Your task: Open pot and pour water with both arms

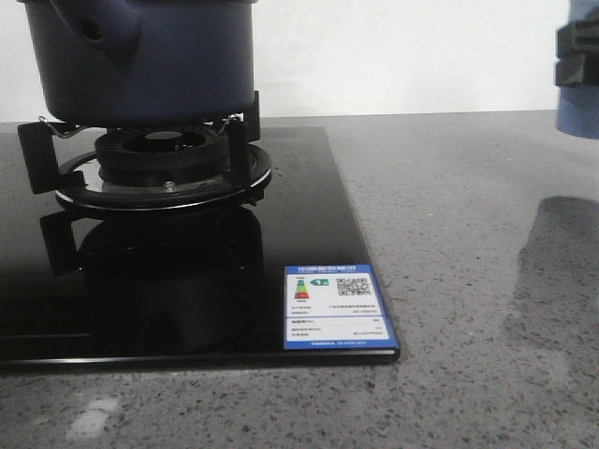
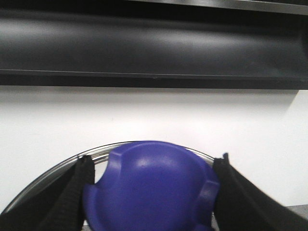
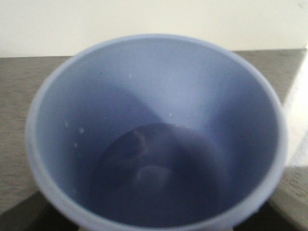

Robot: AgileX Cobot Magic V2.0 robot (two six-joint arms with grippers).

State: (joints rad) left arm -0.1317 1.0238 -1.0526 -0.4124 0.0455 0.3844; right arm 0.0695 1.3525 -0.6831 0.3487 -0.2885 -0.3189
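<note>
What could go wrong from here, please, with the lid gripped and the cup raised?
1. The left tool pinches only the rounded blue lid knob; it may slip during lifting.
2. The pot sits on narrow burner supports; a sideways pull could shift it.
3. The raised pale-blue cup could spill onto the counter.

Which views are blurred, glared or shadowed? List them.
Front view: glossy cooktop mirrors the burner; a dark shadow lies on the counter at right. Left wrist view: sharp, blue knob slightly shiny. Right wrist view: soft focus, pale-blue cup filling the frame, brightness at right.
</note>
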